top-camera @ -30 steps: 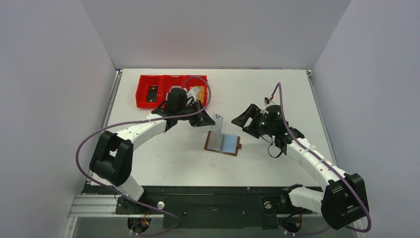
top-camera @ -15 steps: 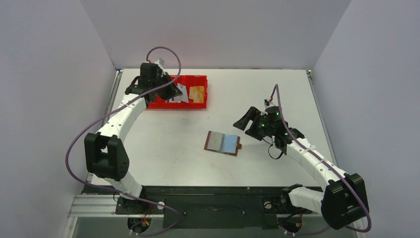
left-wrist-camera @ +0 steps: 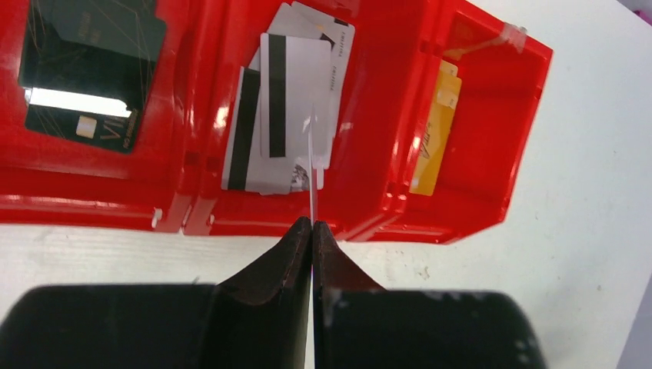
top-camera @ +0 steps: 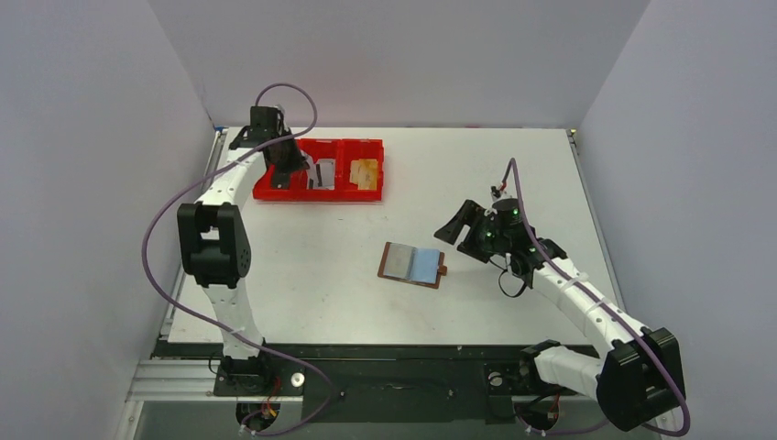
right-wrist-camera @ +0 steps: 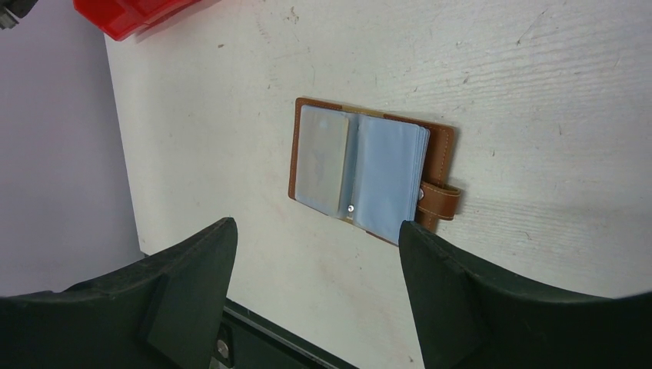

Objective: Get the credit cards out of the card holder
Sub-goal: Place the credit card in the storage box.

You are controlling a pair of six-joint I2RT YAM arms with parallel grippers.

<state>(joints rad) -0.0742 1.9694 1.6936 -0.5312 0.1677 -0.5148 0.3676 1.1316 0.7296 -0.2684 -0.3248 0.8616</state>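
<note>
Left gripper [left-wrist-camera: 312, 224] pinched shut on one credit card [left-wrist-camera: 311, 173], seen edge-on above the red tray's [left-wrist-camera: 384, 115] middle compartment, where silver cards [left-wrist-camera: 296, 92] lie. Card holder [right-wrist-camera: 438, 146] lies open, flat on the table [right-wrist-camera: 538, 77]. Right gripper [right-wrist-camera: 315, 227] near it, jaws spread wide, empty.

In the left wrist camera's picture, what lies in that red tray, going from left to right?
Dark cards → silver striped cards → yellow-orange cards, each group in its own compartment of the red tray.

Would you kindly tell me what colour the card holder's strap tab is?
The strap tab is brown, shown best in the right wrist view.
</note>
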